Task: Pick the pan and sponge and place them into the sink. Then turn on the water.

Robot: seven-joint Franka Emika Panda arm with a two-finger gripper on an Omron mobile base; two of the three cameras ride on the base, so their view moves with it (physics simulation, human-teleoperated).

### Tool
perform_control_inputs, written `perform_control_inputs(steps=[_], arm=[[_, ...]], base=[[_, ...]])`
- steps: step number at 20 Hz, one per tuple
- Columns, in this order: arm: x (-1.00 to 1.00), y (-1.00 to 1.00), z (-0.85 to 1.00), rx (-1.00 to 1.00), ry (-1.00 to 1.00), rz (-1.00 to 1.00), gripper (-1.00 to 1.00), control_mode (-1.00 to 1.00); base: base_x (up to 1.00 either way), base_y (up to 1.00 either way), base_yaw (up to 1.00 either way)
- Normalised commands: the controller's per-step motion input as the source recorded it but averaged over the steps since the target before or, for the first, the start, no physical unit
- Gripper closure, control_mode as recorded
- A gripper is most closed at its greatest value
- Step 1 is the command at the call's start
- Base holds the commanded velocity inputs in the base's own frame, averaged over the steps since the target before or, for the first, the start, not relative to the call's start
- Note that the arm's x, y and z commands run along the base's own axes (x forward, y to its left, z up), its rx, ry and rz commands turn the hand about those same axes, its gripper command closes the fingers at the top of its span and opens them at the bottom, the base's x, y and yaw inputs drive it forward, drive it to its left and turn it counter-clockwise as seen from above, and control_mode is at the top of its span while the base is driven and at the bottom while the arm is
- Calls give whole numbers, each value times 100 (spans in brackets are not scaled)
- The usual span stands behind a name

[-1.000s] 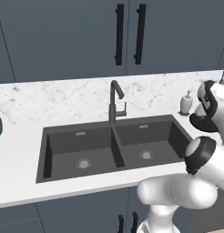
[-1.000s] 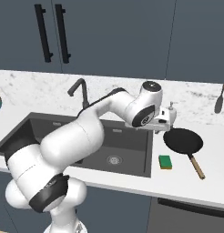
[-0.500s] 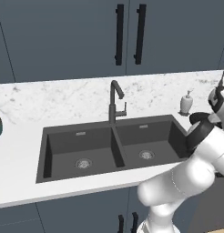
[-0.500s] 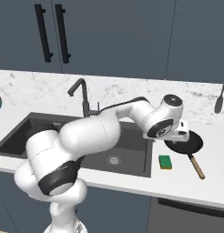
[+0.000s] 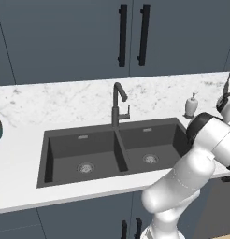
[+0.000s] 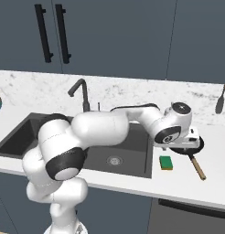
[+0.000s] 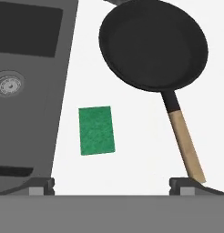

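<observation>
With jaws standing apart, the pincer (image 7: 111,184) is hovering over pan (image 7: 153,44) and sponge (image 7: 96,130), risking closing between them and gripping neither.

Dark double-basin sink (image 5: 65,158) in the marble counter (image 5: 51,105), faucet (image 5: 118,105) behind the divider, soap dispenser (image 5: 191,105) at right

The black pan (image 7: 153,45) lies flat on the white counter (image 7: 136,150), right of the sink (image 5: 112,151), its wooden handle pointing toward the front edge. The green sponge (image 7: 96,130) lies flat between pan and sink, touching neither. Both basins are dry.
</observation>
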Motion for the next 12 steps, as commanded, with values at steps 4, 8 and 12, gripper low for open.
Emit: perform_control_inputs(steps=[4, 8, 12], arm=[[0, -30, -26, -4, 4, 0, -100, -100], [3, -10, -11, 0, 13, 0, -100, -100], [16, -17, -10, 0, 16, 0, -100, -100]], base=[[0, 0, 0], [0, 0, 0], [0, 0, 0]])
